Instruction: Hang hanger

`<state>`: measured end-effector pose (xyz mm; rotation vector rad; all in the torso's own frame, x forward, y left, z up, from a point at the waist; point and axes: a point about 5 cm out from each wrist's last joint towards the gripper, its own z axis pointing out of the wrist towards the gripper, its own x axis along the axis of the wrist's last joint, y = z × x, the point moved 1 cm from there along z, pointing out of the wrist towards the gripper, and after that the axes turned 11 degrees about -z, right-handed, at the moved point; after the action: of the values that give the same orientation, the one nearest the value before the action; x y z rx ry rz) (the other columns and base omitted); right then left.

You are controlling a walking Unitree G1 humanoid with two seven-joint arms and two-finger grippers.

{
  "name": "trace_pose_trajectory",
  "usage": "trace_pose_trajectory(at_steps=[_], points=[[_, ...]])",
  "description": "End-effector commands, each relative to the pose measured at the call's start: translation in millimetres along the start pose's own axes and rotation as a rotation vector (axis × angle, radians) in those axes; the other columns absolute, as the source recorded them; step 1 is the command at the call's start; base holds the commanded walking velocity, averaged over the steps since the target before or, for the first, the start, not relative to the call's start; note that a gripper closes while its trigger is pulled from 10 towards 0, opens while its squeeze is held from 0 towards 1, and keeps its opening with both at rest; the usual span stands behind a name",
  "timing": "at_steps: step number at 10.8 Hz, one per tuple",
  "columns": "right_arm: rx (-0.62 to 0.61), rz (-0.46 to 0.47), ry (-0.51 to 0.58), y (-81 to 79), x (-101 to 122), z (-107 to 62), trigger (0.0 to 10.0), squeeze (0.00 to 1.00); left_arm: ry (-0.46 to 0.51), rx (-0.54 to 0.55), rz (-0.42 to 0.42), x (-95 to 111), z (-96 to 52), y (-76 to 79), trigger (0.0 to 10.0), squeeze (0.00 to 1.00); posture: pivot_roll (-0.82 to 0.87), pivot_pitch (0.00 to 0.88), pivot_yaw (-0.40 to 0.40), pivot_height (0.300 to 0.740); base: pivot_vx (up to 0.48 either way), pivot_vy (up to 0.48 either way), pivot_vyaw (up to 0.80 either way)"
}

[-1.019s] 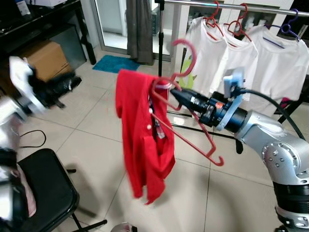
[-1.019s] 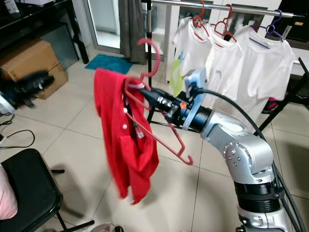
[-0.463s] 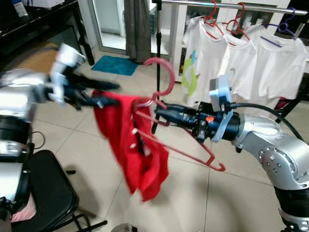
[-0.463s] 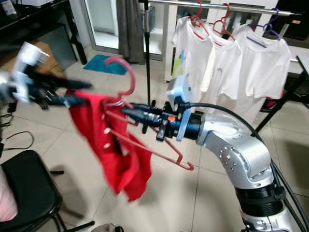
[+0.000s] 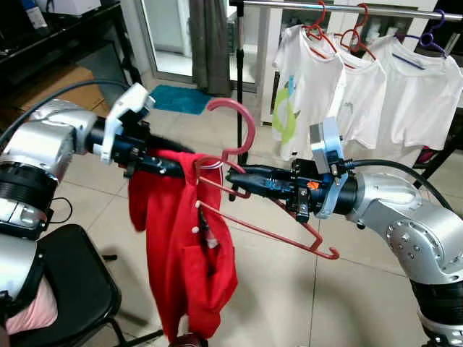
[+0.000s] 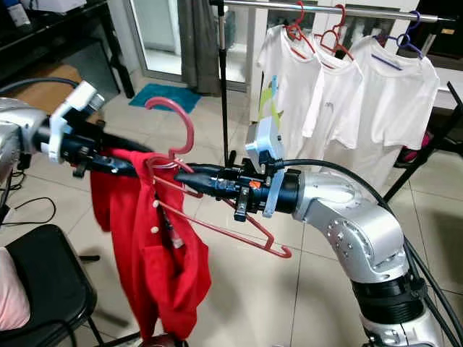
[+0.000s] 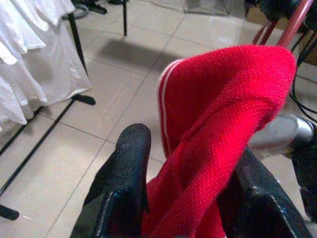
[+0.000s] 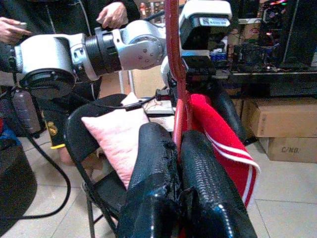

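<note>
Left eye view: left gripper (image 5: 168, 165) is open around the red shirt (image 5: 184, 246) at the shoulder; right gripper (image 5: 239, 176) clamps the hanger (image 5: 239, 155) neck, midair. Shirt looks half-dressed; next, seat it, then lift the hook to the rail (image 5: 347, 9). Tiled floor (image 5: 289, 289), white shirts (image 5: 362, 94) hanging, chair (image 5: 65, 282) below.

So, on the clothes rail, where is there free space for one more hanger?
The rail looks bare between its black stand pole and the first white T-shirt. Further along it is crowded: three white shirts hang close together. The right gripper holds the red hanger below that gap.
</note>
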<state>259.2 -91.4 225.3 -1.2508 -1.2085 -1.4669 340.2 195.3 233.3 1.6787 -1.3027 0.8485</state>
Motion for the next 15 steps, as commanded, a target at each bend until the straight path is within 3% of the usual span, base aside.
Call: trace_pose_trajectory(at_steps=[1,5,15], points=[[0.077,-0.062,0.064,-3.3,18.4,8.4,10.0,0.0,-0.019,-0.022,0.029,6.9,4.4,1.2,0.0,0.0,-0.09,0.0,0.107,0.74,0.0,0.0,0.0],[0.085,-0.06,0.068,-0.8,19.1,8.9,10.0,0.0,-0.002,-0.06,0.03,13.1,7.2,3.6,0.0,0.0,-0.09,0.0,0.104,0.74,0.0,0.0,0.0],[0.067,-0.04,0.073,-0.9,17.2,7.8,10.0,0.0,0.012,-0.094,-0.003,6.6,9.3,6.9,0.0,0.0,-0.1,0.0,0.11,0.74,0.0,0.0,0.0]])
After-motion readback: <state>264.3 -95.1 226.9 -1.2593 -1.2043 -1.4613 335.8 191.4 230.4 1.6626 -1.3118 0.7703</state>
